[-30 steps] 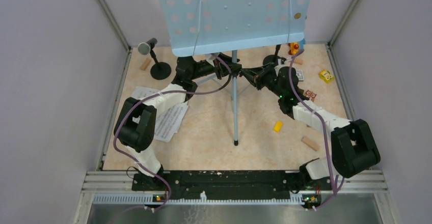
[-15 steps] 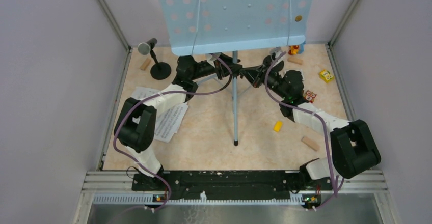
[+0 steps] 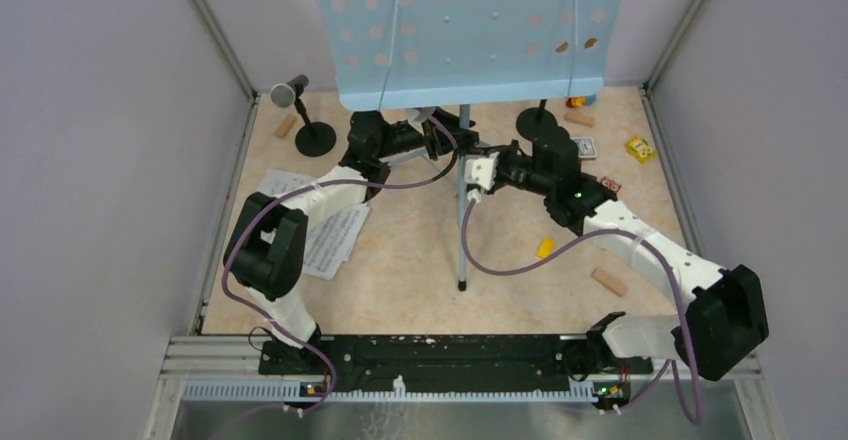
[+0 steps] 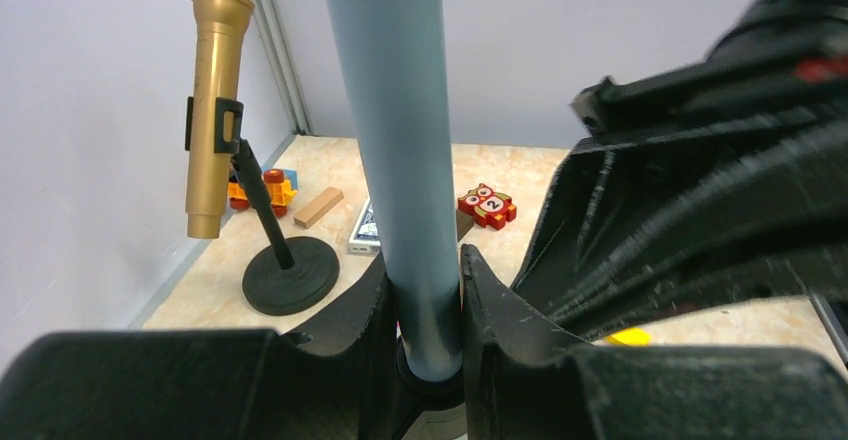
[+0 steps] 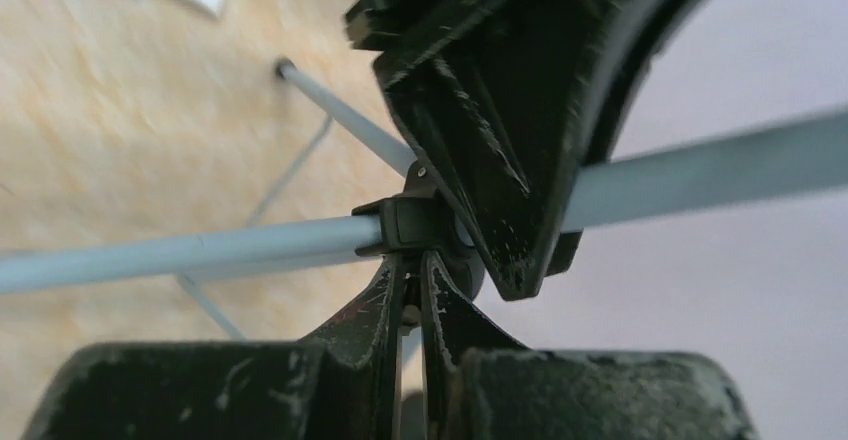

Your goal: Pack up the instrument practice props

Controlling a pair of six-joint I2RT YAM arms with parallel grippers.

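- The left gripper (image 4: 425, 310) is clenching the grey stand pole (image 4: 395, 140), with one finger pressing on each side.
- The right gripper (image 5: 412, 282) is reaching in from the opposite side, its fingers squeezed nearly together just under the black collar (image 5: 408, 222) on the pole. Whether they are pinching some small tab there is hard to tell in the blurred wrist view.
- The light blue music desk (image 3: 465, 30) is standing upright on that pole at the far middle of the table (image 3: 420, 260).
- A gold microphone (image 4: 215, 90) is sitting in its round-based holder (image 4: 290, 278) beyond the pole, near the wall.
- White music sheets (image 3: 330, 235) are lying flat beside the left arm.
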